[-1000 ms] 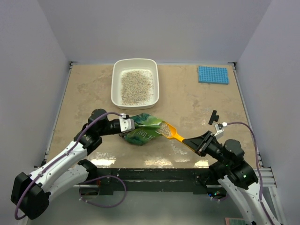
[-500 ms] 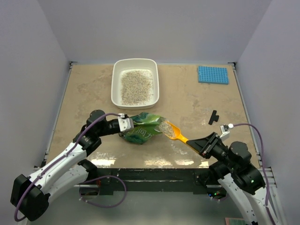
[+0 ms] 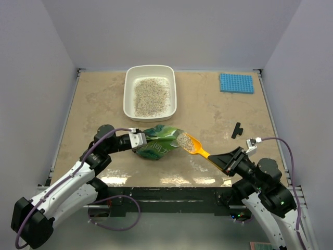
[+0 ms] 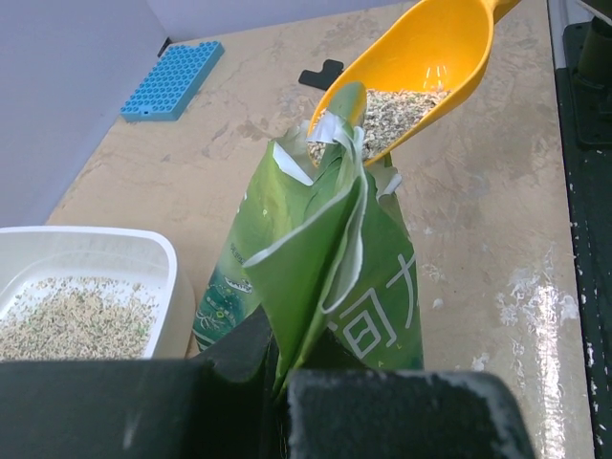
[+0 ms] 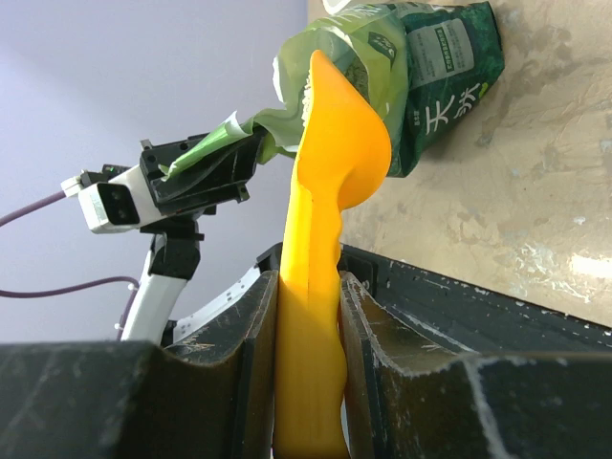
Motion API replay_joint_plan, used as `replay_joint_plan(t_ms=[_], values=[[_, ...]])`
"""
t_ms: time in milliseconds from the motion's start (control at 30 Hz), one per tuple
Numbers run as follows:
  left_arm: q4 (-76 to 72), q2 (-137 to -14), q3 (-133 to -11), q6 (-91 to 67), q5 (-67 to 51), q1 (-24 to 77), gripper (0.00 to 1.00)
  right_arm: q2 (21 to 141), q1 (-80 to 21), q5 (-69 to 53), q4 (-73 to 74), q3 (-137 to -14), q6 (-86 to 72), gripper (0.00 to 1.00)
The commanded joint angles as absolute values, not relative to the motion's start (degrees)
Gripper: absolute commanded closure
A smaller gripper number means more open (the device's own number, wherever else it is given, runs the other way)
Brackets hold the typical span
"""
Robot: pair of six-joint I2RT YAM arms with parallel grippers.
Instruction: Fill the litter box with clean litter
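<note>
The white litter box (image 3: 126, 94) sits at the back centre of the table with clean litter (image 3: 151, 96) spread inside. My left gripper (image 3: 140, 139) is shut on the folded edge of the green litter bag (image 3: 158, 143), whose mouth faces right. My right gripper (image 3: 221, 159) is shut on the handle of the orange scoop (image 3: 196, 149). The scoop's bowl is just outside the bag's mouth and carries clean litter (image 4: 402, 105). In the left wrist view the bag (image 4: 325, 249) rises from my gripper (image 4: 277, 359) toward the scoop (image 4: 430, 48). In the right wrist view the scoop (image 5: 330, 172) stands between my fingers (image 5: 253, 325).
A blue studded mat (image 3: 237, 83) lies at the back right corner. A small black clip (image 3: 237, 130) rests on the table right of the scoop. A few pale scuffs mark the table near the front edge. The litter box's rim (image 4: 163, 263) is just behind the bag.
My right arm has drawn back to the right, pulling the loaded scoop slightly out of the bag's mouth. My left arm has shifted a little, still holding the bag.
</note>
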State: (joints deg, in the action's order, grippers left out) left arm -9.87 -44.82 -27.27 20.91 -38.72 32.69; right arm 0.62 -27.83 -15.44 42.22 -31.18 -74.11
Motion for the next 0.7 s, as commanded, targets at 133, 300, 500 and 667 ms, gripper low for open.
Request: replay_joint_plan(t_ms=[133, 300, 500, 667], values=[[-15.0, -42.5, -26.6, 20.7, -36.8, 32.7, 1.00, -0.2, -27.9, -14.0, 35.6, -35.3, -77.0, 1.00], [-14.5, -42.5, -26.8, 21.4, -33.3, 32.7, 1.00, 3.4, -27.9, -13.9, 34.0, -37.8, -76.3, 1.00], [-13.9, -41.7, -27.0, 22.4, -29.4, 32.6, 1.00, 8.2, -27.9, -11.3, 31.3, -41.5, -75.4, 1.00], [-13.6, -39.6, -26.4, 22.7, -30.2, 32.6, 1.00, 12.8, -27.9, -8.7, 27.6, -42.6, -74.6, 1.00]])
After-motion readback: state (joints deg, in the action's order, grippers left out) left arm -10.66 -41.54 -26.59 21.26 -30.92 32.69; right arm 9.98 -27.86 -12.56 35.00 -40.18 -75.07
